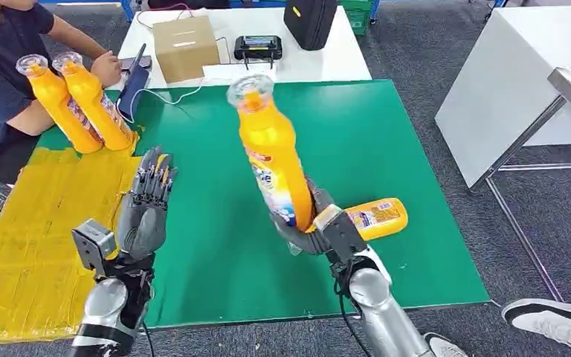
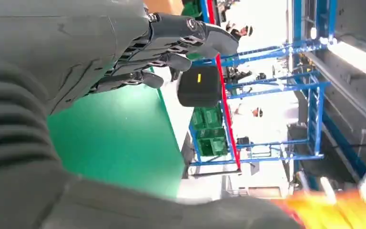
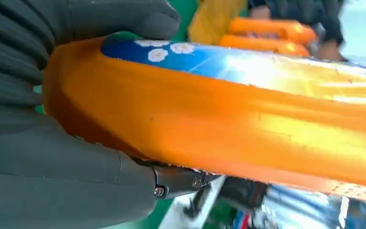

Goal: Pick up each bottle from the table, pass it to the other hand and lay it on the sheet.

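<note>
My right hand (image 1: 308, 223) grips an orange bottle (image 1: 271, 152) by its base and holds it nearly upright above the green mat (image 1: 386, 134), its clear cap up. Close up, the same bottle (image 3: 228, 109) spans the right wrist view, with the right hand (image 3: 52, 143) wrapped round its base. My left hand (image 1: 147, 201) is raised over the mat's left side, fingers straight, holding nothing; its fingers (image 2: 171, 38) are stretched out. Another orange bottle (image 1: 375, 218) lies on the mat just behind my right hand. Two orange bottles (image 1: 74, 104) stand side by side on the yellow sheet (image 1: 37, 223).
A person (image 1: 0, 67) sits at the far left with a hand by the two bottles. Behind the mat, a white table (image 1: 342, 56) carries a cardboard box (image 1: 184, 46), a black device (image 1: 257, 47) and a black case (image 1: 309, 21). A grey table (image 1: 513, 82) stands at the right.
</note>
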Robot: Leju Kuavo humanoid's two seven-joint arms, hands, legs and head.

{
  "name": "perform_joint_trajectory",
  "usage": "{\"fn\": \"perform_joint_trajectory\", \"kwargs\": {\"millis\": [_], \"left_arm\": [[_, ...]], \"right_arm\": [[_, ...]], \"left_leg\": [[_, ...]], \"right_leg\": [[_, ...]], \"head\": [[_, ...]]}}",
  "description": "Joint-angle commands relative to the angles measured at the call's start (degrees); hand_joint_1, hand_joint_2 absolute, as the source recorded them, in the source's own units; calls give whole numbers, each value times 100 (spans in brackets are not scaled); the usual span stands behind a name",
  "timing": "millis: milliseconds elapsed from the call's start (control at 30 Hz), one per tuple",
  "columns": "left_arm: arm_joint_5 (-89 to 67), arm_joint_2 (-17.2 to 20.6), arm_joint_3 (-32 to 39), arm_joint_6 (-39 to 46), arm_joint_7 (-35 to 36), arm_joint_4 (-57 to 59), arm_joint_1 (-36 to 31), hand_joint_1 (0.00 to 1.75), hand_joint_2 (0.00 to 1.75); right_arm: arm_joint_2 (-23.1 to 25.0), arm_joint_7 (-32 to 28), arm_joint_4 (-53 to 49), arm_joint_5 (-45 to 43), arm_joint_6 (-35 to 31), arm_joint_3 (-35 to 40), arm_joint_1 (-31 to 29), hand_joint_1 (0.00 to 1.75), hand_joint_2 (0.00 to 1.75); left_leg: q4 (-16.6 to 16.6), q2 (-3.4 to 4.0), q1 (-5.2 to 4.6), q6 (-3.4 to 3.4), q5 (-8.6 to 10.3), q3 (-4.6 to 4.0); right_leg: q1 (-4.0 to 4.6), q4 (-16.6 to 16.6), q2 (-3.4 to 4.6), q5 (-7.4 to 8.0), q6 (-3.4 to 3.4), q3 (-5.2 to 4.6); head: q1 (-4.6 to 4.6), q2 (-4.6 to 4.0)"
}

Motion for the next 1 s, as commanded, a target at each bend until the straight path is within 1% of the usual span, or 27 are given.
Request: {"fn": "perform_joint_trajectory", "kwargs": {"millis": [33, 100, 133, 167, 200, 300, 400, 467, 567, 600, 667, 700, 733, 767, 800, 833, 967, 1000], "left_arm": [[-151, 116, -372, -33, -20, 278, -280, 0, 175], [-151, 116, -372, -33, -20, 278, -280, 0, 175], [-151, 116, -372, -33, -20, 278, -280, 0, 175], [-164, 127, -374, -38, -21, 269, -272, 0, 175], [-173, 125, -380, -45, -19, 279, -279, 0, 175], [-220, 90, -446, -75, -14, 338, -316, 0, 175], [-222, 89, -450, -79, -4, 404, -323, 0, 175], [-102, 79, -426, -199, 80, 473, -330, 0, 175], [-35, 109, -553, -349, 137, 479, -305, 0, 175], [-39, 114, -570, -352, 141, 472, -300, 0, 175], [-35, 110, -596, -352, 139, 446, -278, 0, 175], [-35, 120, -611, -359, 153, 437, -277, 0, 175], [-22, 141, -653, -400, 215, 441, -276, 0, 175], [-44, 150, -699, -392, 272, 466, -283, 0, 175], [33, 132, -705, -416, 397, 524, -292, 0, 175], [233, 122, -699, -510, 528, 582, -296, 0, 175], [439, 203, -928, -667, 567, 607, -287, 0, 175], [500, 226, -973, -740, 582, 586, -279, 0, 175]], "right_arm": [[83, 63, 1260, 169, 107, 857, -768, 175, 175], [83, 63, 1260, 169, 107, 857, -768, 175, 175], [83, 63, 1260, 169, 107, 857, -768, 175, 175], [64, 60, 1248, 169, 115, 870, -768, 175, 175], [74, 80, 1262, 234, 157, 978, -791, 175, 175], [144, 139, 1362, 420, 197, 1382, -832, 175, 175], [225, 182, 1391, 708, 150, 1766, -851, 175, 175], [246, 264, 1503, 803, 188, 2126, -982, 175, 175], [250, 366, 1631, 895, 151, 2464, -1098, 175, 175], [245, 376, 1632, 913, 136, 2489, -1098, 175, 175], [234, 379, 1636, 922, 117, 2512, -1079, 175, 175], [219, 379, 1635, 921, 114, 2529, -1084, 175, 175], [202, 385, 1627, 943, 102, 2569, -1078, 175, 175], [191, 385, 1630, 939, 96, 2620, -1066, 175, 175], [184, 400, 1624, 966, 85, 2662, -1053, 175, 175], [177, 395, 1632, 968, 80, 2695, -1045, 175, 175], [171, 482, 1855, 899, 83, 2795, -1120, 175, 175], [169, 480, 1891, 878, 76, 2778, -1123, 175, 175]], "left_leg": [[-2, -9, 1, -2, -7, 16], [-2, -11, 1, -1, -2, 7], [-3, -16, 2, -1, -5, 15], [-1, -12, 1, 0, -3, 6], [0, -19, 2, 0, -6, 11], [-1, -8, 2, -1, -3, -3], [-3, -13, 2, -2, -7, 8], [-2, -8, 1, -2, -5, 1], [-3, -10, 0, -2, -9, 12], [-2, -6, 1, -2, -6, 4], [-1, -26, 2, -2, -10, 14], [-2, -15, 2, 0, -6, 3], [-3, -25, 0, 1, -11, 16], [-3, -7, -1, 0, -3, -5], [-1, -21, 1, 0, -10, 10], [-5, -15, 0, 0, -3, -2], [-5, -31, 2, -1, -9, 15], [-5, -21, 1, -1, -4, 2]], "right_leg": [[-4, 0, 36, -5, -5, 12], [-2, -2, 16, -3, -3, 5], [-3, -2, 29, -5, -5, 11], [-3, -1, 19, -3, -3, 5], [-4, 0, 31, -6, -4, 10], [-4, -1, 20, -2, -3, -5], [-6, 0, 35, -6, -7, 4], [-4, -1, 23, -4, -4, -3], [-6, 1, 41, -8, -6, 4], [-2, 0, 32, -4, -5, -3], [-4, 1, 37, -11, -7, 10], [-1, -3, 25, -5, -4, -1], [-6, 0, 43, -11, -6, 10], [-3, -2, 18, -2, -1, -10], [-6, 0, 35, -10, -4, 7], [-6, -4, 15, -4, -2, -4], [-10, -3, 30, -12, -7, 13], [-7, -5, 17, -6, -4, 0]], "head": [[0, 0], [0, 0], [-2, 0], [0, 0], [0, 0], [0, 0], [0, 0], [0, 0], [0, 0], [-2, 0], [0, 0], [2, 0], [-2, 2], [2, 0], [0, 0], [2, 0], [2, 0], [0, 0]]}}
